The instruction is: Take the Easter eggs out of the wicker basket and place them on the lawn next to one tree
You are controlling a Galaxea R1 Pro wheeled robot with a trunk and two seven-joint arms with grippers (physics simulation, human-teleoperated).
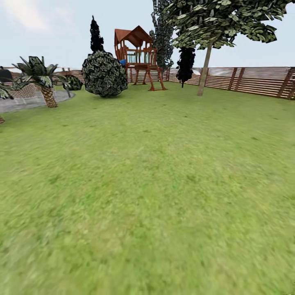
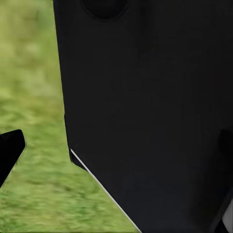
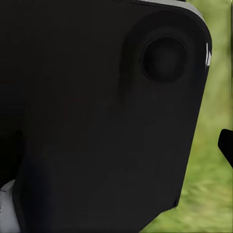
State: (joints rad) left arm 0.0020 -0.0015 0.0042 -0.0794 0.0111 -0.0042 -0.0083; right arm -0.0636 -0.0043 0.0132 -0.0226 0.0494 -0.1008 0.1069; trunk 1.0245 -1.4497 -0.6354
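Where blurry lawn (image 1: 147, 196) ends, slatted fence (image 1: 254, 80) stands.

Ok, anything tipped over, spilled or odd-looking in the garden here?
Nothing stands out. The lawn is bare grass, the tree and playhouse stand upright, and the fence looks intact. Both wrist views are mostly blocked by dark robot parts.

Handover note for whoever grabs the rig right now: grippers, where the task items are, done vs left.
Grippers: wrist views are blocked by the robot's dark body panels, so I cannot tell either state.
Scene: head view faces open lawn. Pale-trunked tree stands far right, near the slat fence; round bush and play tower are further left.
Eggs and basket: no sighting in these views.
Done: nothing confirmable.
Left: find the basket, move all three eggs beside one tree.
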